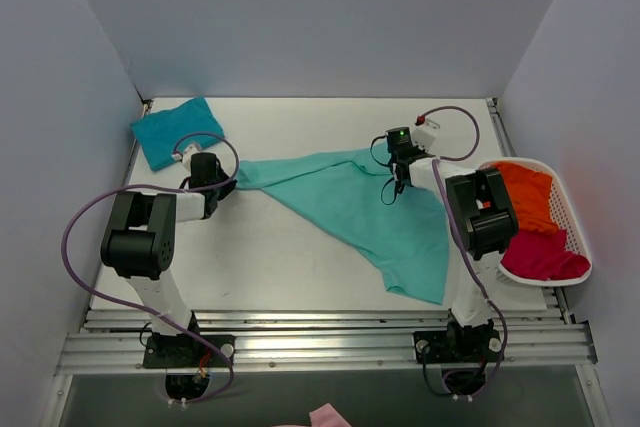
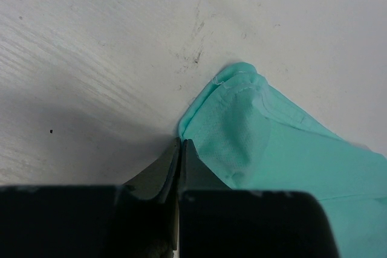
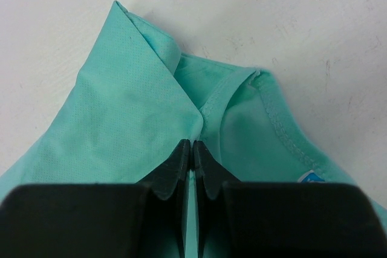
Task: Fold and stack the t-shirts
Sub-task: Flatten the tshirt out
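The light mint-green t-shirt [image 1: 370, 212] lies spread on the white table, loose between both grippers, with its lower part trailing toward the near right. My left gripper [image 1: 228, 185] is shut on its left corner [image 2: 242, 119], the jaws [image 2: 181, 142] closed at the cloth's edge. My right gripper [image 1: 398, 179] is shut on a fold beside the collar [image 3: 192, 144], with cloth showing between the fingers. The neck label [image 3: 311, 178] shows at the collar seam. The darker teal t-shirt [image 1: 178, 132] lies folded at the back left.
A white basket [image 1: 575, 217] at the right edge holds an orange shirt [image 1: 530, 197] and a magenta shirt [image 1: 540, 255]. Grey walls close in the table at the back and both sides. A metal rail runs along the near edge.
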